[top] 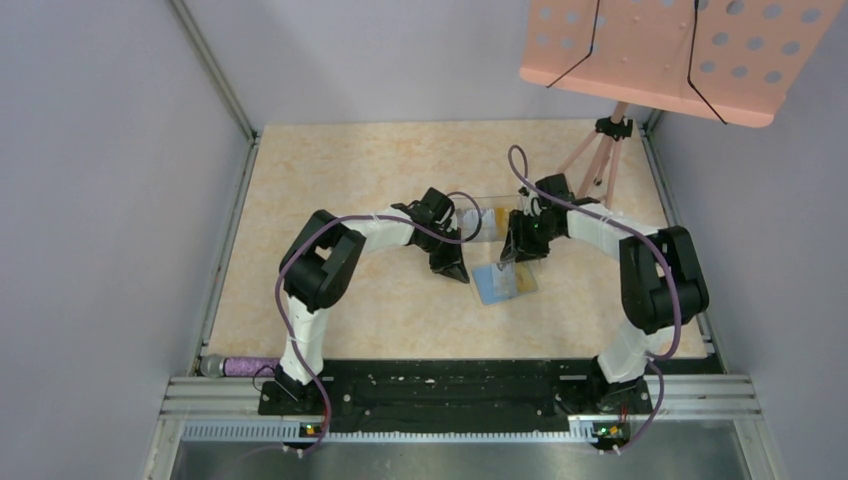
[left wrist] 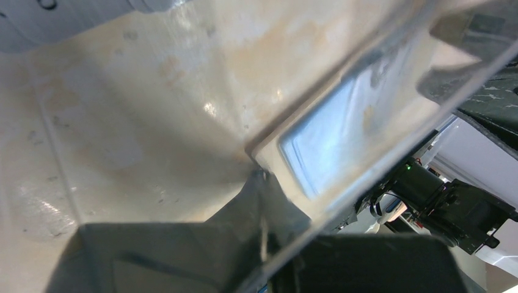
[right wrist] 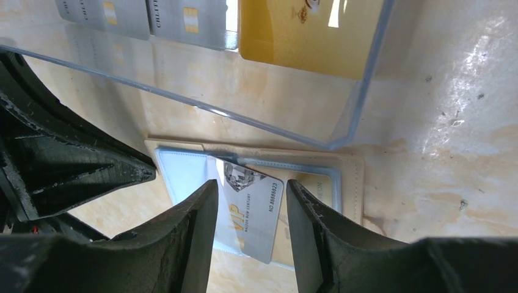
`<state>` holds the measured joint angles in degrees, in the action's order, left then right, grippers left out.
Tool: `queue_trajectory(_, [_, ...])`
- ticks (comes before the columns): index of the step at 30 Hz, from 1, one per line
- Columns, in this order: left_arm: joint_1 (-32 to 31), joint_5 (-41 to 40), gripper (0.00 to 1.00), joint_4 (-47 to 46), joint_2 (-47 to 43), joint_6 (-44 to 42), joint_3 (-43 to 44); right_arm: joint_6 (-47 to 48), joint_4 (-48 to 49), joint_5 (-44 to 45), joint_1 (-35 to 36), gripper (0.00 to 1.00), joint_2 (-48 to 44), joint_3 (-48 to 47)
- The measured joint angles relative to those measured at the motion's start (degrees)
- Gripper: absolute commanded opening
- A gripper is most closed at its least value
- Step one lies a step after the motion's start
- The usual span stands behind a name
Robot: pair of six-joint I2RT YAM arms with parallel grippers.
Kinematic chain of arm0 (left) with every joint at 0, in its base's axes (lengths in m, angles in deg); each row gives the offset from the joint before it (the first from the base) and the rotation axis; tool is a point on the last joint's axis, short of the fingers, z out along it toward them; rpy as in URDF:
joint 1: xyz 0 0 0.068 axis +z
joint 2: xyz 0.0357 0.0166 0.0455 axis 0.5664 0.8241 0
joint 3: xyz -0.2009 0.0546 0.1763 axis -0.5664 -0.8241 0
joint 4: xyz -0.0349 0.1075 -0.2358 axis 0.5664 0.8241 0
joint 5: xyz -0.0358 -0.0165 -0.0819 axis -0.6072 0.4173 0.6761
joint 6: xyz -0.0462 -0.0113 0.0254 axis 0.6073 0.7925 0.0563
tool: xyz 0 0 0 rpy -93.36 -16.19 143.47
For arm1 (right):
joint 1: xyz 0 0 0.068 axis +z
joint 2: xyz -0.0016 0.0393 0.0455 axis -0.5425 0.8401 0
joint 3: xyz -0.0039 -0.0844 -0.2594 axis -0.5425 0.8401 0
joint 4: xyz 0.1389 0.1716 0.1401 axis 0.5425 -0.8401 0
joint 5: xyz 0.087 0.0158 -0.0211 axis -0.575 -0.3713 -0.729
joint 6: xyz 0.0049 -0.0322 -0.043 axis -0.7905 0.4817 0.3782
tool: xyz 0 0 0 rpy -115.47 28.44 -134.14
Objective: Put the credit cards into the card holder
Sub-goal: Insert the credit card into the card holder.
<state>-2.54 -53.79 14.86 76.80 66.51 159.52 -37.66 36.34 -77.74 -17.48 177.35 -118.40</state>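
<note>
The right fingers are part open and empty over the silver VIP card, which lies on the open card holder just beneath them on the desk. The left fingers, pressed together, touch the holder's corner. Tilted like this, the card may jam on the pocket lip or shove the holder away.

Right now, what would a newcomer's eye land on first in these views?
The silver VIP card lying under the empty right pincer, on the open card holder at mid-table. Behind it, a clear tray holds more grey cards and a yellow card. The shut left pincer sits at the holder's corner.
</note>
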Motion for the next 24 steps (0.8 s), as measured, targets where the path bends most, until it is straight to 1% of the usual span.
queue_trajectory(7, [0.0,0.0,0.00,0.0,0.0,-0.1,0.0,0.9,0.7,-1.6,1.5,0.46,0.6,-1.5])
queue_trajectory(15, [0.0,0.0,0.00,0.2,0.0,-0.3,0.0,1.0,1.6,-1.9,4.9,0.46,4.8,-4.5])
queue_trajectory(17, [0.0,0.0,0.00,0.2,0.0,-0.3,0.0,1.1,1.2,-1.5,5.2,0.45,5.6,-4.8])
queue_trajectory(18, [0.0,0.0,0.00,0.2,0.0,-0.4,0.0,1.2,1.2,-1.2,5.4,0.43,5.7,-4.8])
queue_trajectory(20, [-0.1,0.0,0.00,0.3,0.0,-0.4,0.1,1.4,1.0,-0.9,5.6,0.32,5.8,-4.8])
queue_trajectory(24, [-0.1,0.0,0.00,0.4,0.0,-0.5,0.1,1.8,0.3,-1.0,6.1,0.20,6.0,-4.8])
